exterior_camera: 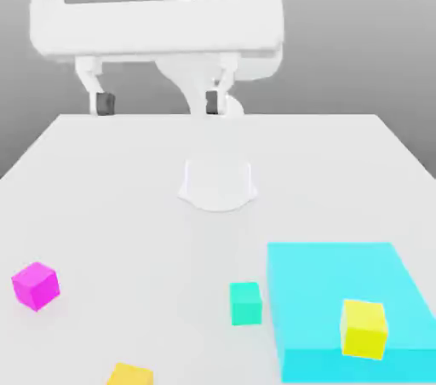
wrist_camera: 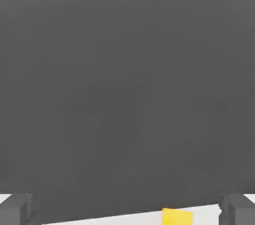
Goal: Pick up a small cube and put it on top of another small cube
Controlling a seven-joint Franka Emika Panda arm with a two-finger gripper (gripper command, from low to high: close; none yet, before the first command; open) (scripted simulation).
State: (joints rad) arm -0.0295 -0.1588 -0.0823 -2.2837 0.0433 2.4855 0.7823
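The gripper (exterior_camera: 159,103) hangs wide open, holding nothing. The amber cube (exterior_camera: 130,375) and teal cube (exterior_camera: 245,303) sit apart below.

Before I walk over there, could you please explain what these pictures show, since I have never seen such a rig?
The machine is a single robot arm with a two-finger gripper, raised above a pale table. One picture comes from a camera standing off the arm and facing the scene; the other comes from a camera mounted on the hand.

On the table lie a magenta cube, a teal cube, an amber cube cut off by the exterior view's lower edge, and a large flat cyan block, with a bright yellow cube seen against it. The gripper's fingers are spread wide with nothing between them, so nothing is held.
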